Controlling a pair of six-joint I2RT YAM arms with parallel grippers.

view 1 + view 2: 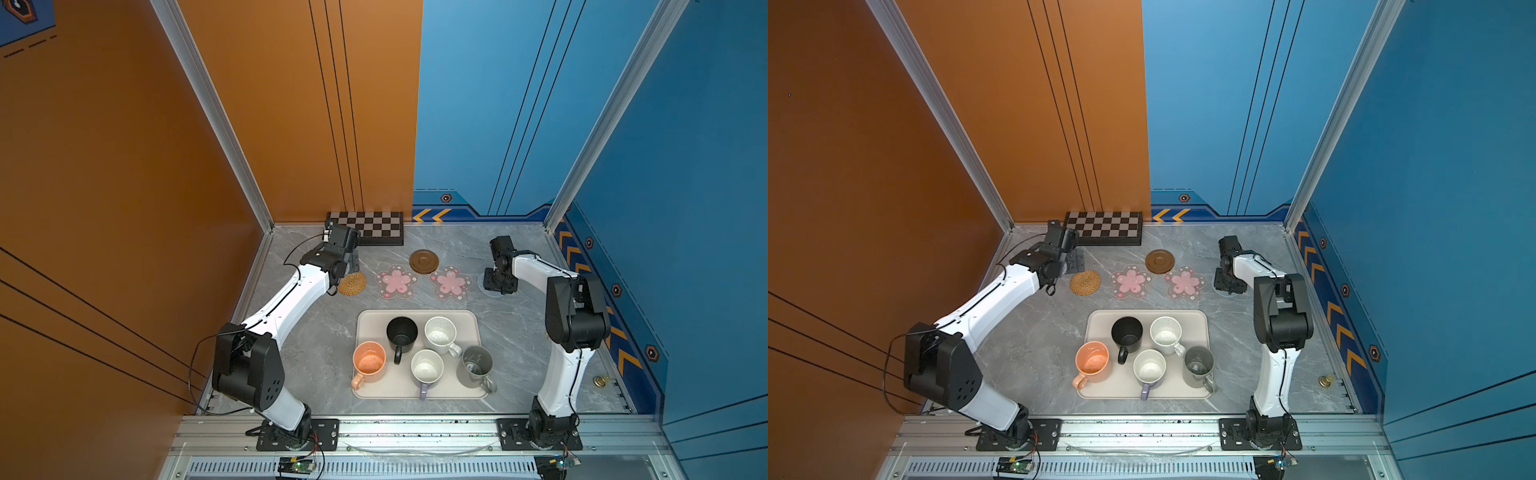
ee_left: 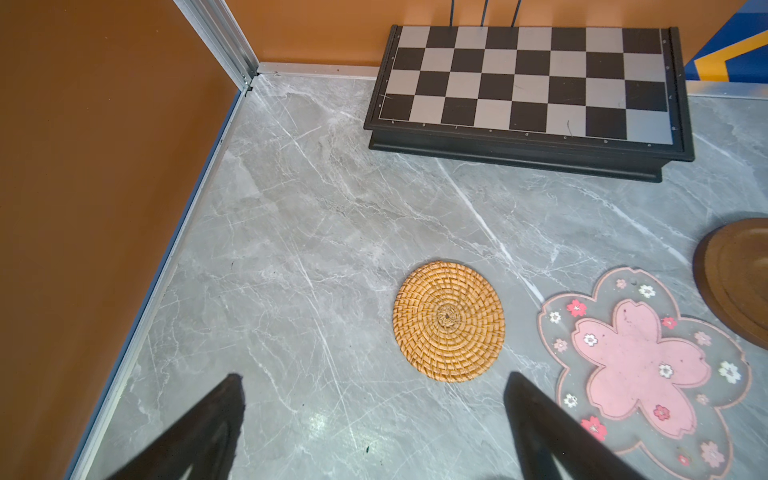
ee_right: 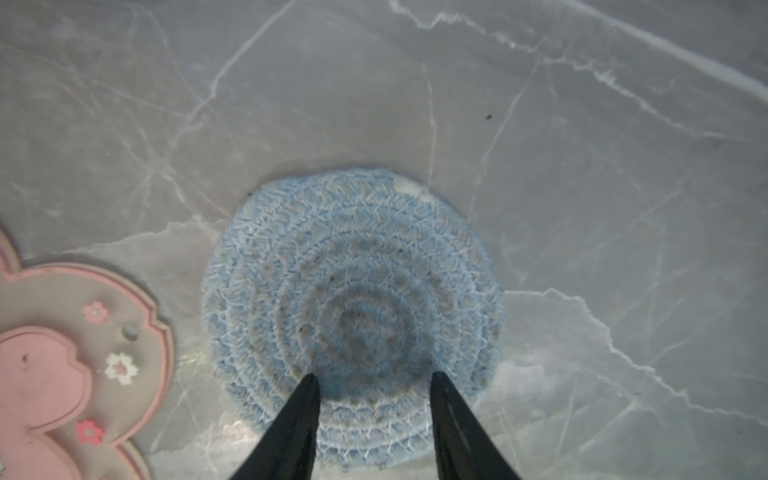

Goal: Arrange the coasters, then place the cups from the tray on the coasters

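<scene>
- Currently the grey-blue coaster (image 3: 353,291) lies flat on the tabletop, right of mid-frame in both top views. The right gripper (image 3: 374,380) has its jaws half parted, tips down on it.
- Rattan coaster (image 1: 352,283), pink coasters (image 1: 397,281) (image 1: 451,282) and wooden coaster (image 1: 424,261) sit mid-frame.
- Five cups (image 1: 439,334) stand on the tray (image 1: 374,324), lower centre.
- Left gripper (image 2: 374,378) gapes wide, empty, near the rattan coaster.
</scene>
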